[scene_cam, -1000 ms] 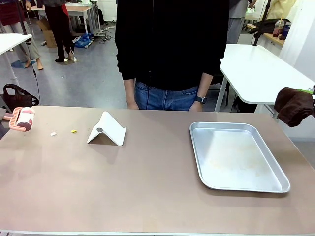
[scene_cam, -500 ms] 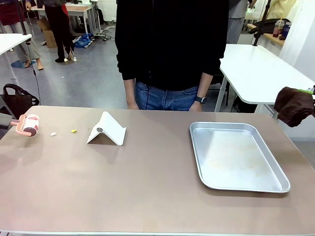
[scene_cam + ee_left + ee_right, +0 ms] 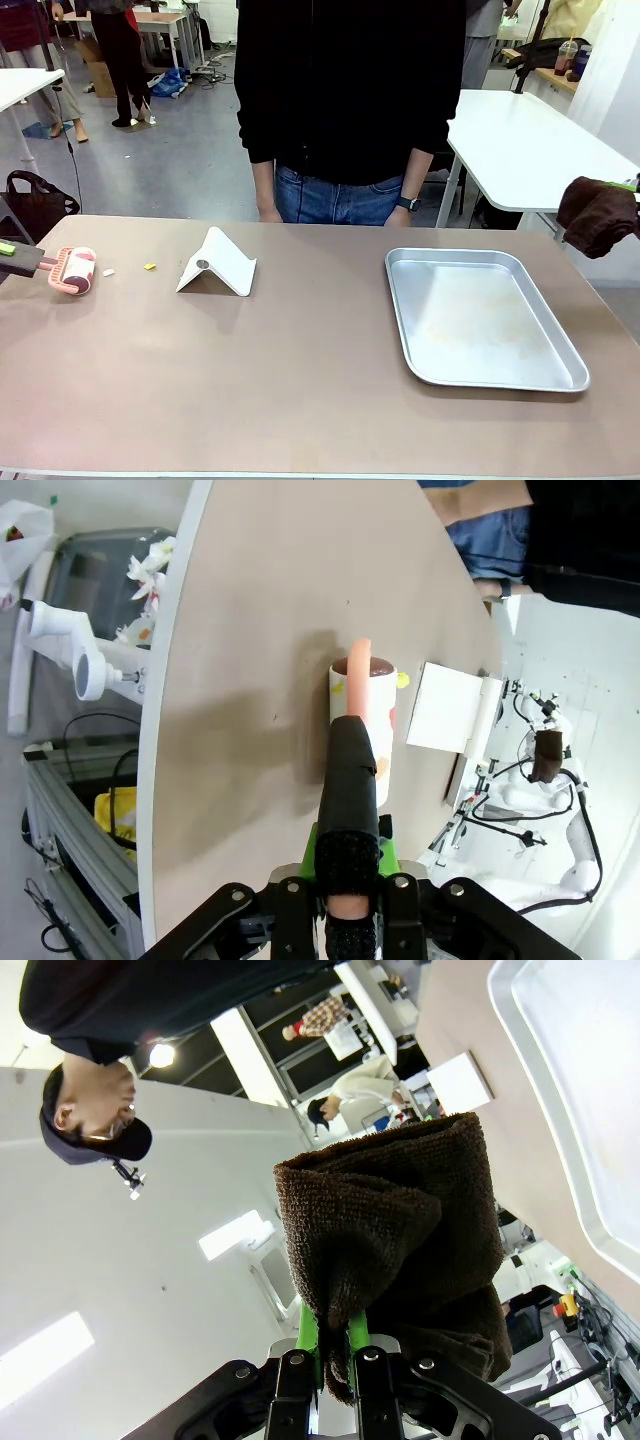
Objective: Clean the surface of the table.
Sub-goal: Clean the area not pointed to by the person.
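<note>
Left hand (image 3: 349,810) grips the roller (image 3: 75,270) beside two crumbs (image 3: 108,272), apparently not yet lifted off the table (image 3: 300,380); right hand (image 3: 335,1345) clamps a cloth (image 3: 400,1250).

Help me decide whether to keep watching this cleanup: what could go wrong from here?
The roller, held by the left gripper, sits on the table just short of the white crumb, with the yellow crumb beyond; it might push them along rather than lift them. Past them, it could bump the white folded stand. The brown cloth in the right gripper hangs loose and might snag the tray rim.
</note>
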